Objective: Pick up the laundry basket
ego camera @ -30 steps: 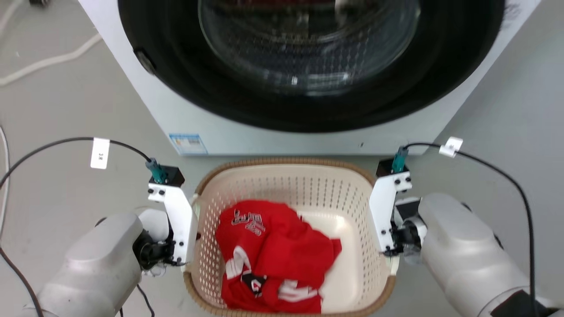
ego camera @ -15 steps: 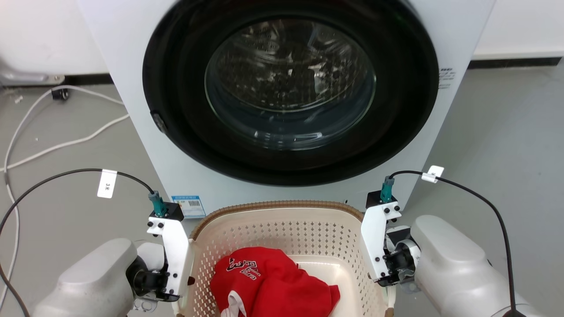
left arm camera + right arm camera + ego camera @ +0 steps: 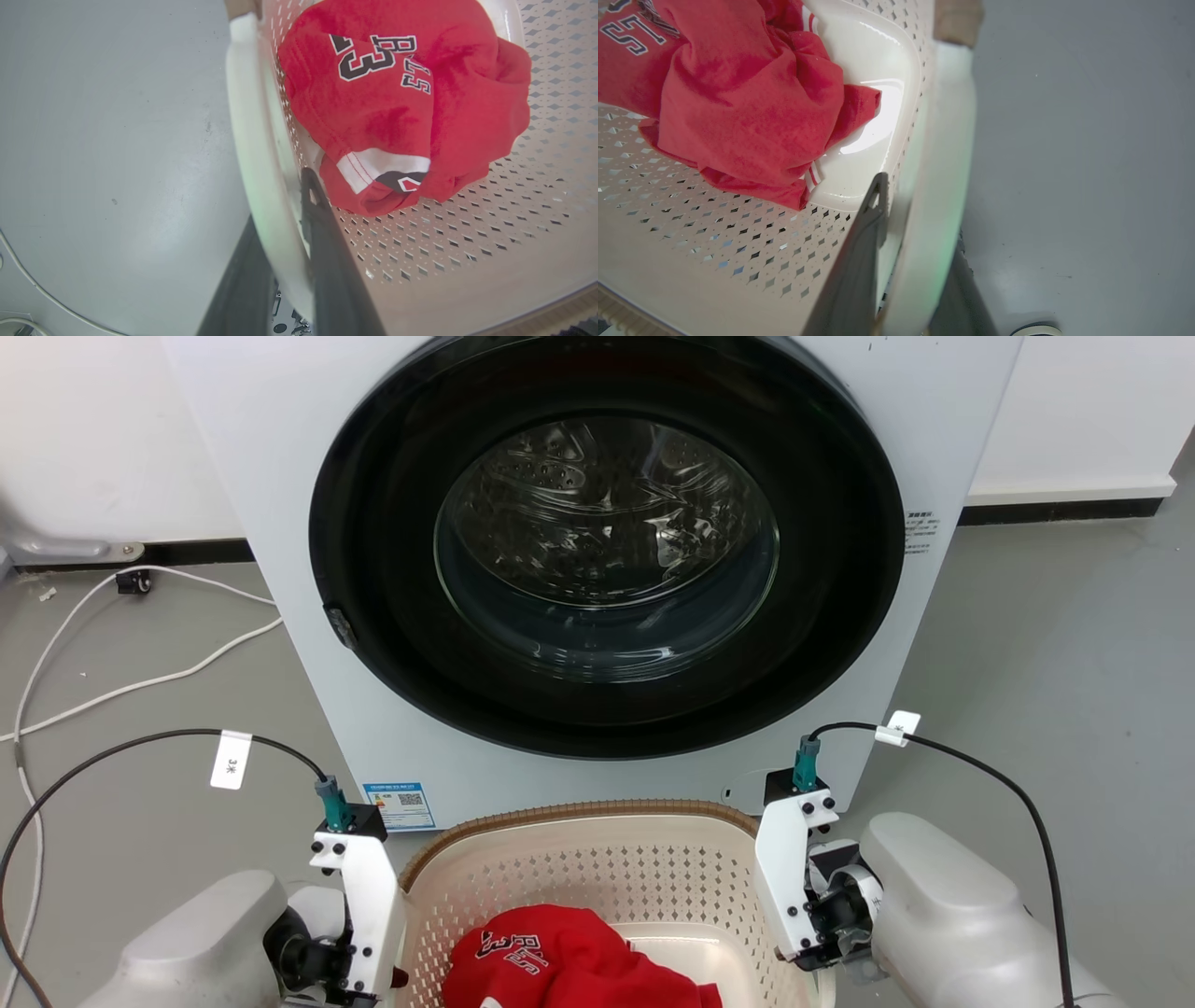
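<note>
Head view showed the laundry basket (image 3: pixel 597 882) low before a front-loading washing machine (image 3: pixel 280 476) whose round glass door (image 3: pixel 607 541) was closed; a crumpled red jersey (image 3: pixel 560 961) lay inside the basket. Left wrist view had the left tool (image 3: pixel 280 200) clamped across the basket's white side handle (image 3: pixel 252 140), one dark finger inside the wall, one outside. The right tool (image 3: pixel 920 210) gripped the opposite handle (image 3: pixel 943 140) likewise. A white cable (image 3: pixel 140 683) lay on the grey floor (image 3: pixel 1074 663) left of the machine.
</note>
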### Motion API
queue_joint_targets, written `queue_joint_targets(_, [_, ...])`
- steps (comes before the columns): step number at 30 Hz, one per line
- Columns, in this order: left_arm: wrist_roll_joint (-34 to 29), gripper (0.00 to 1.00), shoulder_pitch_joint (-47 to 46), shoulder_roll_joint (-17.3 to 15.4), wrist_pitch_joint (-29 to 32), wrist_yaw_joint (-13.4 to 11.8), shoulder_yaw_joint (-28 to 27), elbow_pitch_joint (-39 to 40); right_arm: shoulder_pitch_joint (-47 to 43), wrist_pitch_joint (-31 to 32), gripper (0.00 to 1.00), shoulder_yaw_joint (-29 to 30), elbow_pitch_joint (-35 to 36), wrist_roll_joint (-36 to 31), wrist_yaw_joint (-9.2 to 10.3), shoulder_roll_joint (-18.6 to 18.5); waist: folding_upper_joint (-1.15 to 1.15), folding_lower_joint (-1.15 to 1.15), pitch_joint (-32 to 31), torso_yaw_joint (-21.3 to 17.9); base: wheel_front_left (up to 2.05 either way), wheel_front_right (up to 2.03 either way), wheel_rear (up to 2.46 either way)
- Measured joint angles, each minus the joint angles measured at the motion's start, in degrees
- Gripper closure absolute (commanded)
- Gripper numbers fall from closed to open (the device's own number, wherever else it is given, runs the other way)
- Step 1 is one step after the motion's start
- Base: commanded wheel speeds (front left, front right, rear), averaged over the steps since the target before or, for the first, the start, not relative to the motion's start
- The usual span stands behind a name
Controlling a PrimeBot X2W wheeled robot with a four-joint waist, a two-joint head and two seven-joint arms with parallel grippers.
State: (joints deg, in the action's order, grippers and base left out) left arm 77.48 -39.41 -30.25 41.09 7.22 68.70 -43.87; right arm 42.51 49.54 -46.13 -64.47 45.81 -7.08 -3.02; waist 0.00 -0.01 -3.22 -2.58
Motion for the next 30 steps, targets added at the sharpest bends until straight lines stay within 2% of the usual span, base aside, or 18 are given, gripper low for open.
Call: queue_joint_targets(30, [0.48,1.0,-3.19,-0.23,1.22,-0.07,1.74,0.24,1.59,-1.43,1.0,-3.39,-2.02,5.65,0.02,-0.16,0.0,0.01,0.25,0.08,0.0,0.0,0.0])
